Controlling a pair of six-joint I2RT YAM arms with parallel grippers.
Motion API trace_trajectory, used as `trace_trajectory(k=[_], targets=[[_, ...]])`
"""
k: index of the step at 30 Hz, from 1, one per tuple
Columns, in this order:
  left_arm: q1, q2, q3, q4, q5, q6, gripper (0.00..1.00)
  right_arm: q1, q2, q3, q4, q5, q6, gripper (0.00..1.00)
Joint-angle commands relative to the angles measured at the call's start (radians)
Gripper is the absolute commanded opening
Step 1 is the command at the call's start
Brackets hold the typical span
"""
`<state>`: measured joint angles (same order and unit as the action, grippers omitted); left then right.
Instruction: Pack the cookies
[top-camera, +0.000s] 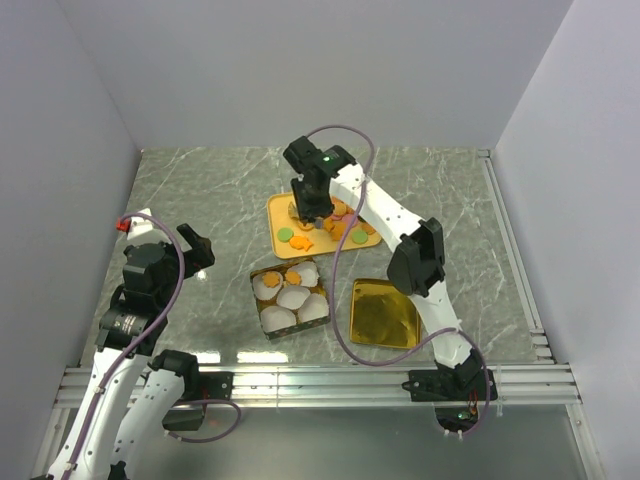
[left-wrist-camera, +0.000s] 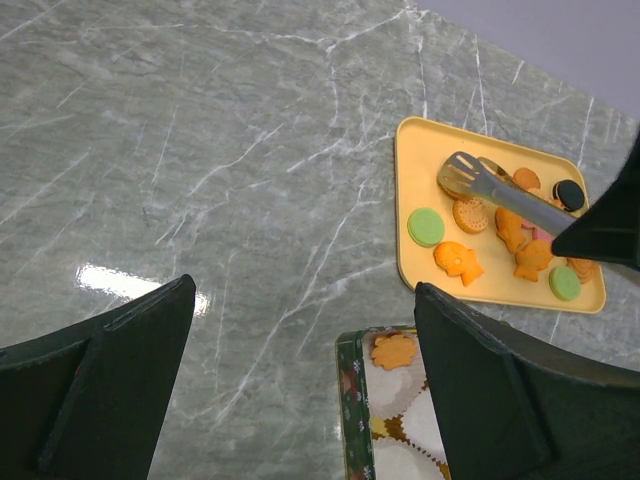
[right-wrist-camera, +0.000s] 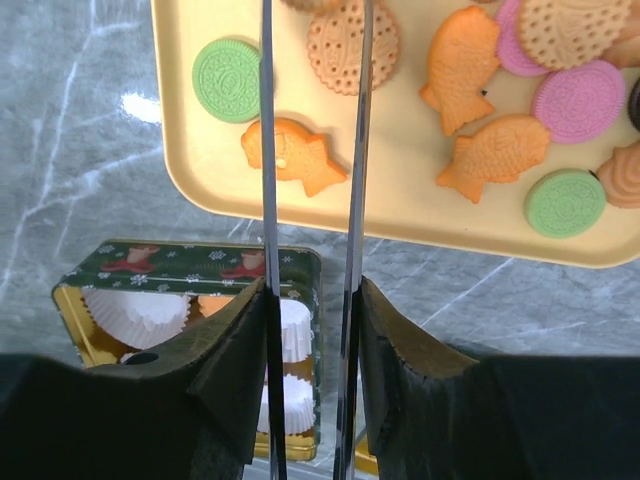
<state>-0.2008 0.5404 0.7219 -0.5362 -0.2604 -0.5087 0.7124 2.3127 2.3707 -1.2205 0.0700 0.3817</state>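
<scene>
The cookies (top-camera: 335, 228) lie on a yellow tray (top-camera: 283, 250): orange fish shapes (right-wrist-camera: 292, 155), tan rounds, pink and green ones (right-wrist-camera: 232, 66). My right gripper (top-camera: 310, 205) is shut on metal tongs (right-wrist-camera: 268, 150) and holds them over the tray's left part. The tongs' two arms stand slightly apart above an orange fish cookie and a tan round; the tips show in the left wrist view. My left gripper (top-camera: 195, 245) is open and empty above the table, left of the tin (top-camera: 290, 298). The tin holds white paper cups; two far cups each hold an orange cookie (left-wrist-camera: 393, 350).
A gold lid (top-camera: 383, 313) lies right of the tin. The tray (left-wrist-camera: 410, 200), the tongs (left-wrist-camera: 500, 190) and the tin's corner (left-wrist-camera: 355, 400) show in the left wrist view. Grey walls stand on three sides, a metal rail along the near edge.
</scene>
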Motion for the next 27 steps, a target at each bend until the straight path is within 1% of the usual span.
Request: trace_trajectory(k=[1,9,10,11,13,14,19,24,27], targets=[[-0.002,-0.010,-0.003,0.025,-0.026,0.015,0.98,-0.022,-0.153,-0.002,0.036,-0.007,0.019,0.38],[-0.002,0.003,-0.006,0.028,-0.025,0.016,0.97,-0.019,-0.321,-0.116,0.033,-0.058,0.009,0.36],[-0.002,0.006,-0.004,0.022,-0.033,0.016,0.97,-0.018,-0.366,-0.131,0.030,-0.067,0.009,0.36],[-0.002,0.012,-0.004,0.022,-0.045,0.013,0.99,-0.011,-0.389,-0.169,0.032,-0.067,0.009,0.35],[-0.002,0.020,0.001,0.018,-0.056,0.012,0.99,-0.005,-0.462,-0.218,0.045,-0.105,0.013,0.35],[-0.002,0.026,-0.001,0.019,-0.062,0.013,0.99,0.008,-0.489,-0.269,0.046,-0.127,0.013,0.35],[-0.002,0.021,0.004,0.004,-0.103,-0.014,1.00,0.071,-0.642,-0.404,0.029,-0.142,0.003,0.34],[-0.002,0.026,-0.004,0.022,-0.021,0.004,0.99,0.149,-0.792,-0.580,0.036,-0.151,0.016,0.34],[-0.002,0.021,-0.013,0.036,0.006,0.019,0.99,0.179,-0.855,-0.682,0.052,-0.159,0.026,0.34]])
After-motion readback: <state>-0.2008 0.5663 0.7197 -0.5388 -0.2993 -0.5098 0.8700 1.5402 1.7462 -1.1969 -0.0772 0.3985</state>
